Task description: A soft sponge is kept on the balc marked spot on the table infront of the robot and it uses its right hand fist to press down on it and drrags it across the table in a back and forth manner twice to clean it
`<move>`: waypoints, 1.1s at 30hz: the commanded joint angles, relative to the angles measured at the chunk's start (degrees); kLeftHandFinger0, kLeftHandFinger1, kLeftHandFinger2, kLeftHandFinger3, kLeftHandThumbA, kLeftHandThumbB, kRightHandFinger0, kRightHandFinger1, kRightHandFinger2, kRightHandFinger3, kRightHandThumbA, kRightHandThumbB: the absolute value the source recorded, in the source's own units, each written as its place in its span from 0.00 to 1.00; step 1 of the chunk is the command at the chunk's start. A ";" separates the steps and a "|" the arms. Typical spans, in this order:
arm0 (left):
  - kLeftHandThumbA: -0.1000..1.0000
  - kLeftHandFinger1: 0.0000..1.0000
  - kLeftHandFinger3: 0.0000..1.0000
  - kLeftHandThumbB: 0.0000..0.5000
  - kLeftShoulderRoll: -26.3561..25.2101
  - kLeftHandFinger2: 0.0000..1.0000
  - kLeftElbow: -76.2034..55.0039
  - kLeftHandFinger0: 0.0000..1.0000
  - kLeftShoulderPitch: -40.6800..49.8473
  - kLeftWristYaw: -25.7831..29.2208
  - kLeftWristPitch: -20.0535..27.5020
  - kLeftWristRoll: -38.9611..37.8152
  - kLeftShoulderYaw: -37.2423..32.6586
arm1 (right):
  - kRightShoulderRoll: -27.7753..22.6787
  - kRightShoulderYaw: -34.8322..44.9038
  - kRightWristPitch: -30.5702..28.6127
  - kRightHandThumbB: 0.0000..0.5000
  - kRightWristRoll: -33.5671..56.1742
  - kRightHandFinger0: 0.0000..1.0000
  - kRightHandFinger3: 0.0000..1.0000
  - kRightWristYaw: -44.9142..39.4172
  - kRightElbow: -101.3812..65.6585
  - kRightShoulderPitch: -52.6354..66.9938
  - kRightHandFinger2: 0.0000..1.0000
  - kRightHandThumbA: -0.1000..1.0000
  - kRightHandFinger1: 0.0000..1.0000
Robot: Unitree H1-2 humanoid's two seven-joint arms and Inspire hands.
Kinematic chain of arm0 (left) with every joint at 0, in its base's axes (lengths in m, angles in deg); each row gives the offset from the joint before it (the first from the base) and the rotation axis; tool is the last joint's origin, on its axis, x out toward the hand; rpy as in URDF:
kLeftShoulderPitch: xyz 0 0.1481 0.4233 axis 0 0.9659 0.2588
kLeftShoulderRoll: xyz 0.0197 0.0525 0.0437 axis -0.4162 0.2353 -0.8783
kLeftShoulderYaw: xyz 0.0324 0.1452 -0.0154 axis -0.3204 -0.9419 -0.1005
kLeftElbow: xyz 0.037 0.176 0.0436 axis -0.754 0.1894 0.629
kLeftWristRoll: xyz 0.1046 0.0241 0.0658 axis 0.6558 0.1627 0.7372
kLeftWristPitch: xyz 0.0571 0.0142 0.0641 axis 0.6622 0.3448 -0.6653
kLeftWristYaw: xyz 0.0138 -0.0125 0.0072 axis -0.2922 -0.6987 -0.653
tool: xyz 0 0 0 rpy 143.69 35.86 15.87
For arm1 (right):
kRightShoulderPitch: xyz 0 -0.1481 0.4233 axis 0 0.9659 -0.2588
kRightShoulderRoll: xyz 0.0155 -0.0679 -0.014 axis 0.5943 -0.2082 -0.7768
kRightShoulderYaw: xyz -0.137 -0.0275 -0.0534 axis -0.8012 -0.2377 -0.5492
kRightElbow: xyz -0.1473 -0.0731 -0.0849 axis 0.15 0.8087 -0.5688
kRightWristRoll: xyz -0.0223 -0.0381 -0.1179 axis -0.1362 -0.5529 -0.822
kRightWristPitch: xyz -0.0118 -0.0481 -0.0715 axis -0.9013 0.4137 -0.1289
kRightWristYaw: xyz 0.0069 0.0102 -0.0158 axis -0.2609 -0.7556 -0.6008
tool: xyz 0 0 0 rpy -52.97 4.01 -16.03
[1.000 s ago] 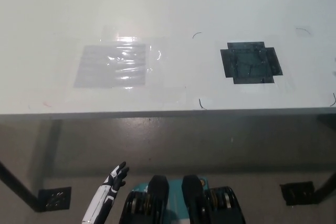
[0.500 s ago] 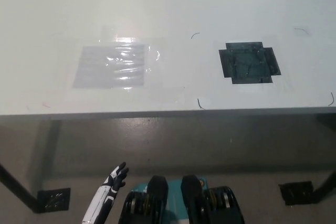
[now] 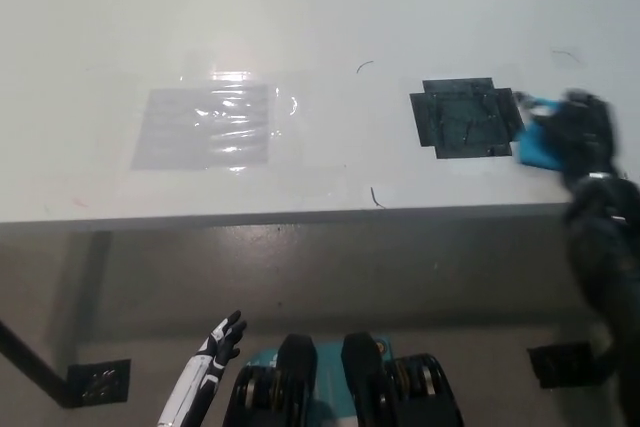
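On the broad white table point(image 3: 320, 7), my black right hand point(image 3: 578, 135), fingers curled over the soft blue sponge point(image 3: 540, 147) at three o'clock of the black taped square point(image 3: 466, 118), may slip off; my white left hand point(image 3: 222, 339) hangs spread at seven.

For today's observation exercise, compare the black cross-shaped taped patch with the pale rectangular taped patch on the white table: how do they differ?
The black cross-shaped taped patch is dark and notched at its corners; the pale rectangular taped patch is greyish, glossy and plain-edged. The black patch lies toward the robot's right, beside the blue sponge under the black right hand; the pale patch lies toward the left with nothing near it. The pale patch looks wider. Both lie flat on the white table.
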 commanded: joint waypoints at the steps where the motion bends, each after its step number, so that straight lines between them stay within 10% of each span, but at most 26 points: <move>1: 1.00 1.00 1.00 0.90 -0.06 1.00 -0.25 1.00 0.28 0.02 1.44 -0.73 0.51 | 3.63 -2.12 2.50 0.25 -1.88 0.00 0.00 1.21 1.17 -1.54 0.00 1.00 0.00; 21: 1.00 1.00 1.00 0.89 -0.33 1.00 -1.06 1.00 1.03 -0.09 0.84 -0.58 0.50 | 5.09 -7.66 -0.10 0.33 -5.83 0.00 0.00 2.66 1.09 -0.30 0.00 1.00 0.00; 22: 1.00 1.00 1.00 0.90 -0.32 1.00 -1.09 1.00 1.01 -0.05 0.70 -0.63 0.56 | 4.59 -9.18 -1.70 0.48 -7.13 0.33 0.15 3.34 0.58 -0.21 0.05 1.00 0.01; 24: 1.00 1.00 1.00 0.88 -0.31 1.00 -0.92 1.00 0.92 -0.01 1.15 -0.60 0.54 | 3.76 -9.07 -3.38 0.66 -5.66 0.79 0.93 -0.78 -2.86 -0.33 0.84 1.00 0.73; 25: 1.00 1.00 1.00 0.89 -0.26 1.00 -0.99 1.00 1.29 0.02 1.26 -0.40 0.41 | 3.49 -8.93 -3.27 0.62 -3.41 1.00 1.00 -6.38 -9.97 0.61 1.00 1.00 1.00; 33: 1.00 1.00 1.00 0.88 -0.31 1.00 -0.73 1.00 0.58 -0.08 0.42 -0.43 0.38 | 0.34 -10.70 15.30 0.78 4.68 1.00 1.00 -5.59 -70.96 2.42 1.00 1.00 1.00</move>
